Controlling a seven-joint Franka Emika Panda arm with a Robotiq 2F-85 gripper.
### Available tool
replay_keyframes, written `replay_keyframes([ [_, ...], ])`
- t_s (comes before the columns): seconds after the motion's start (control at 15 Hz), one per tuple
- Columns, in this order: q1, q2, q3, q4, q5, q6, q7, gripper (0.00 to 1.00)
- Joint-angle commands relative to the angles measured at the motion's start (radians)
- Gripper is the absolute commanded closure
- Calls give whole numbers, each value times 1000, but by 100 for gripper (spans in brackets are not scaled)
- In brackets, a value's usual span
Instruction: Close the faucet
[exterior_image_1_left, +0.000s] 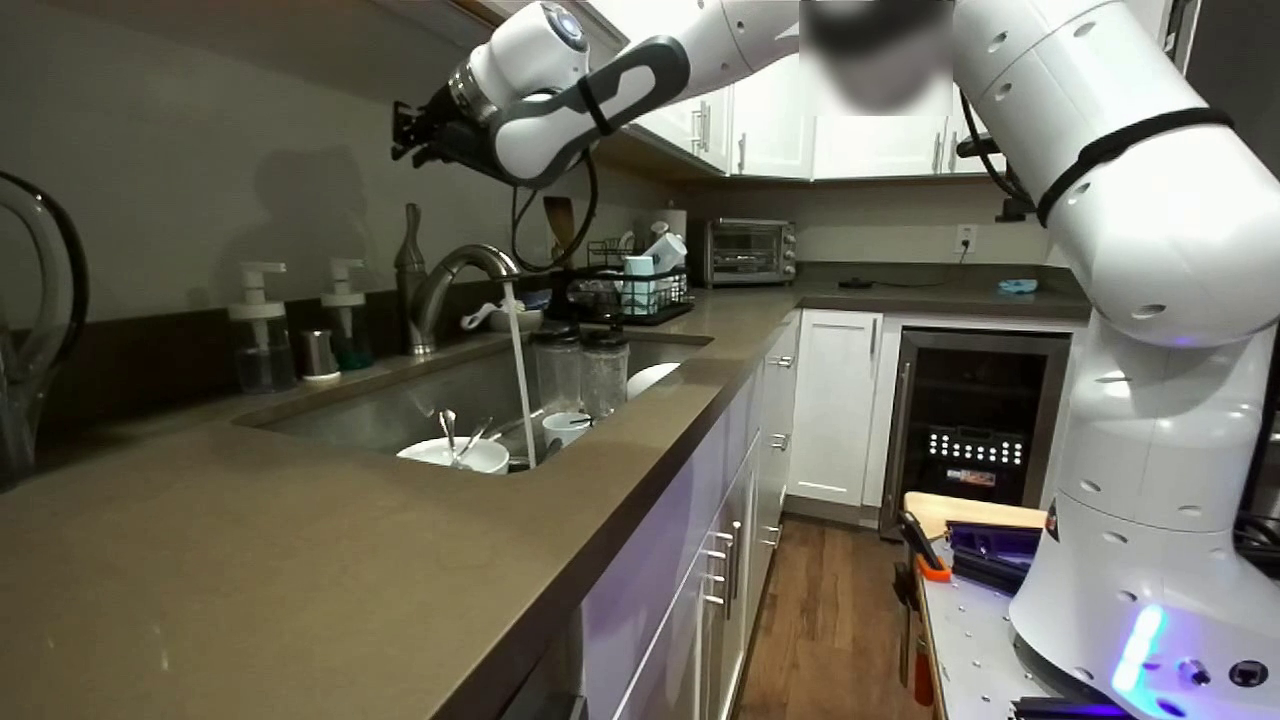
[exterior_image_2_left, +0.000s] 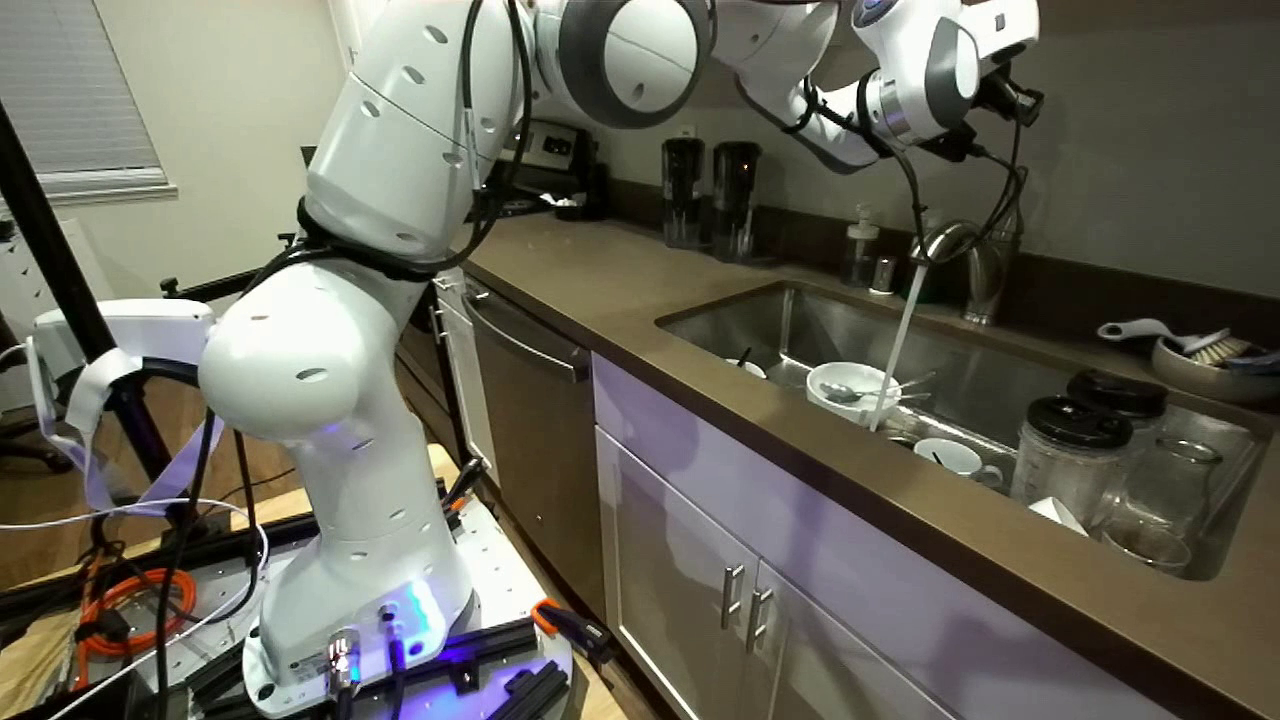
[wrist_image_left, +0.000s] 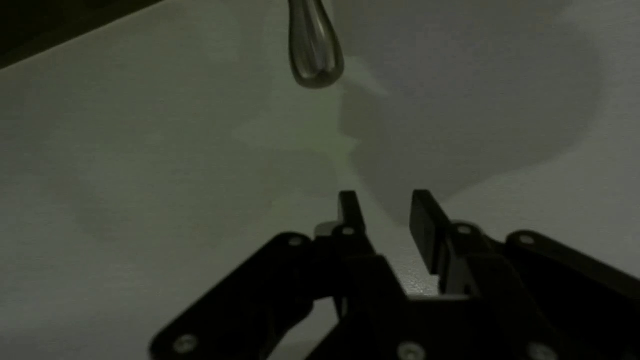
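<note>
Parted tool (wrist_image_left: 384, 205), grasping nothing, above a running faucet (exterior_image_1_left: 428, 305)

In an exterior view, the faucet stood at the back edge of the worktop (exterior_image_1_left: 300, 560), behind the sink (exterior_image_1_left: 400, 400), its stream (exterior_image_1_left: 521, 370) falling; the arm (exterior_image_1_left: 1165, 250) arched high, probably to clear the spout (exterior_image_1_left: 488, 262). In an exterior view, the base (exterior_image_2_left: 335, 600) stood beyond the worktop's front edge, likely why the reach was long; a white bowl (exterior_image_2_left: 855, 374) sat in the sink, presumably for washing. In the wrist view, what seemed the handle (wrist_image_left: 316, 55) lay apart from the fingers (wrist_image_left: 427, 230), whose gap was probably meant to admit it.
</note>
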Motion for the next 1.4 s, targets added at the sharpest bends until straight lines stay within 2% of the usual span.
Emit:
replay_keyframes([
  [0.0, 27, 57, -10, 95, -20, -36, -30, 94],
  [0.2, 39, 77, -19, 123, -24, -43, -33, 100],
  [0.47, 60, 86, -54, 139, -36, -52, -23, 95],
  [0.73, 65, 80, -69, 126, -36, -63, -37, 96],
  [1.33, 47, 107, -20, 151, -10, -140, -131, 96],
])
